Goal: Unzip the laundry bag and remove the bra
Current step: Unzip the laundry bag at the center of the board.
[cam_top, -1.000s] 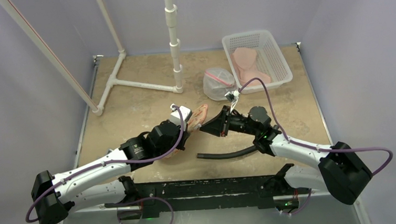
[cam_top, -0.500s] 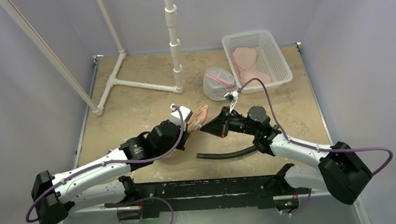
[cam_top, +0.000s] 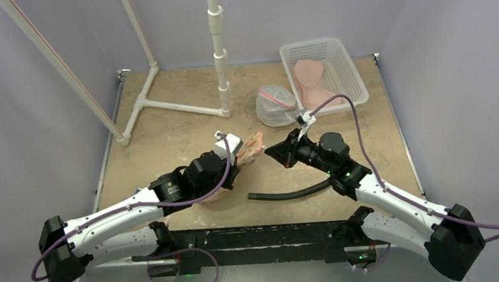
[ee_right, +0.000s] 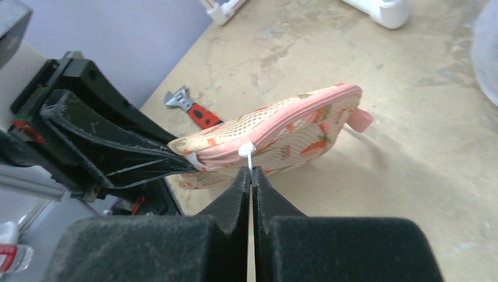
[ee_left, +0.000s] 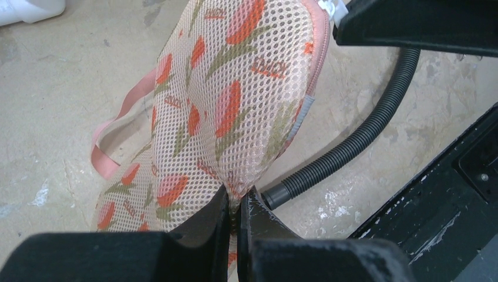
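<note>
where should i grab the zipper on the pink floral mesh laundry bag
Pinch the white tie pull on the pink floral mesh laundry bag: it sticks off the zipper seam. Come from the side opposite the left gripper clamping the mesh.

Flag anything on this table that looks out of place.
Two stray items: a black corrugated hose lies loose on the table near the arm bases, and a red-handled wrench lies past the laundry bag. Neither suits a laundry job. Nothing looks spilled or damaged.
</note>
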